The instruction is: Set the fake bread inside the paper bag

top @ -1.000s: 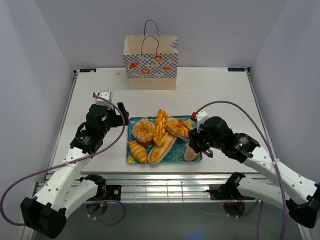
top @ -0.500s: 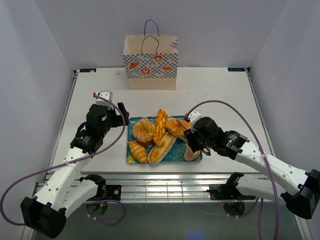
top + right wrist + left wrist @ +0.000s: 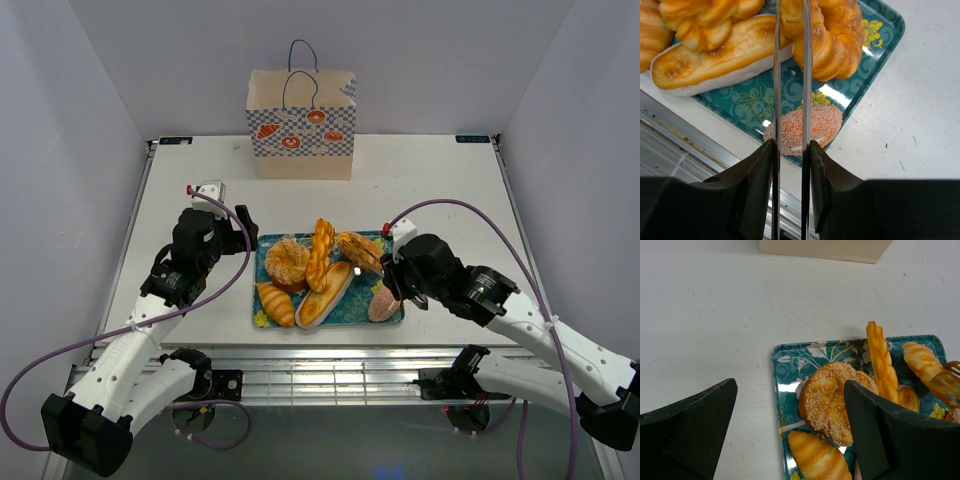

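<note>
The fake bread lies on a teal floral tray (image 3: 345,312): a sesame bun (image 3: 287,262), a twisted stick (image 3: 321,250), a croissant (image 3: 275,303), a baguette (image 3: 325,293) and a pink-topped bun (image 3: 383,303). My right gripper (image 3: 393,281) is shut on metal tongs (image 3: 776,75). The tong blades close on a twisted ring bun (image 3: 832,35) at the tray's right end (image 3: 358,250). My left gripper (image 3: 246,236) is open and empty over the tray's left edge (image 3: 790,360), beside the sesame bun (image 3: 832,400). The paper bag (image 3: 300,125) stands upright at the table's back.
The pink-topped bun (image 3: 807,130) sits at the tray's near right corner, right under the tongs. The table's front edge with metal rails (image 3: 330,365) lies just before the tray. White walls close in the left, right and back.
My right gripper with the tongs reached left over the tray, then drew back right, and the twisted ring bun shifted with the tongs. The left arm has not moved.
</note>
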You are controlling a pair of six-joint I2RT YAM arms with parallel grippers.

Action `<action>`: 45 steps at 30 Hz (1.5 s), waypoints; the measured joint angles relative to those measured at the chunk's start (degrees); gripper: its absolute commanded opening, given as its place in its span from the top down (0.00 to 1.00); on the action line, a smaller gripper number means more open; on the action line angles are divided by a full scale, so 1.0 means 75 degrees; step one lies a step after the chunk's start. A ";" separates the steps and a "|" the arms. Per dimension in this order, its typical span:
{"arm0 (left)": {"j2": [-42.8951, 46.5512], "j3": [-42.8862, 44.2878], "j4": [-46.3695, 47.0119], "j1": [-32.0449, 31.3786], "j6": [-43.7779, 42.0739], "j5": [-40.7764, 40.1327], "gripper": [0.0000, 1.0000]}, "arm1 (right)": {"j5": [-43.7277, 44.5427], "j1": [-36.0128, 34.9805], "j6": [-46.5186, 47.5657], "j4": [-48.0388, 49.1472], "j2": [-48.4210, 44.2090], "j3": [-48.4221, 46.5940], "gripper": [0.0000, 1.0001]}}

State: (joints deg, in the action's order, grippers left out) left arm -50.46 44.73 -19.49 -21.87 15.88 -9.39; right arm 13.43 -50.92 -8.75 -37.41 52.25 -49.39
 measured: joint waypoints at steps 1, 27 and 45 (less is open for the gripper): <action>0.0000 0.0000 0.0000 0.0000 0.0000 -0.0003 0.02 | 0.0012 0.0000 -0.0009 -0.0023 -0.0178 -0.0050 0.92; 0.0000 0.0003 0.0000 0.0000 0.0000 0.0003 0.02 | -0.0411 0.0006 -0.0659 -0.0058 -0.0979 -0.0898 0.92; -0.0006 0.0000 0.0000 0.0000 0.0000 0.0061 0.02 | -0.0411 0.0006 -0.1008 0.0478 -0.0539 -0.1818 0.92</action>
State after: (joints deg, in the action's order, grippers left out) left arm -50.50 44.73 -19.49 -21.87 15.88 -8.93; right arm 10.35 -50.87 -16.32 -33.82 48.21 -63.02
